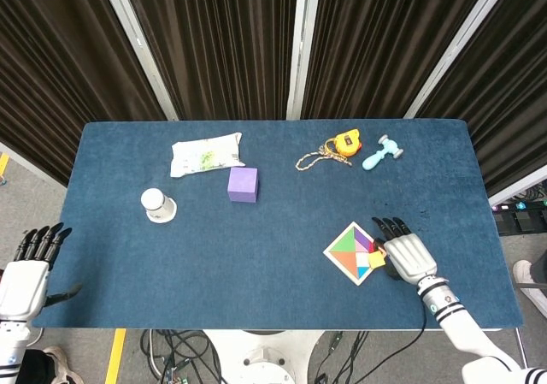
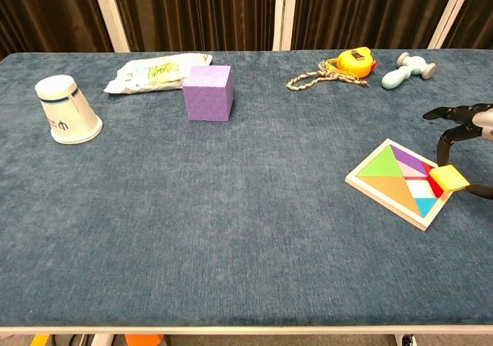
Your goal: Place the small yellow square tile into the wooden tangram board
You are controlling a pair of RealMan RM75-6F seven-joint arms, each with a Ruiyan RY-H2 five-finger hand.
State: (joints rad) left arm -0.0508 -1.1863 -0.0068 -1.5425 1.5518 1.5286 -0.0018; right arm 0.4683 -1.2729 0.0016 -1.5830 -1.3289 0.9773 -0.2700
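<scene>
Now holding the yellow tile [image 2: 449, 179] between thumb and finger: right robot hand [image 1: 405, 253], at the right edge of the tangram board [image 2: 400, 182], dark fingers [image 2: 445, 140] arched over the piece. Tile tilted, sitting at the board's right corner over the red piece, apparently not flush in a slot; cannot tell whether resting on the board. Board lying diamond-wise on the blue surface [image 1: 256, 247], showing green, orange, purple, red and cyan pieces plus a white gap near the middle. Left robot hand [image 1: 28, 274] hovering off the near-left corner of the surface, fingers extended and apart, holding nothing, well apart from everything else. Far side of the surface: white packet [image 1: 206, 154] with a purple cube [image 1: 243, 184] just in front of it; white cup [image 2: 67, 109] standing upside down further left. Toward the far right: yellow tape measure [image 1: 346, 141] with a braided cord [image 2: 316, 78] trailing left, pale blue toy hammer [image 1: 382, 152] just beside it. Dark curtains behind.
</scene>
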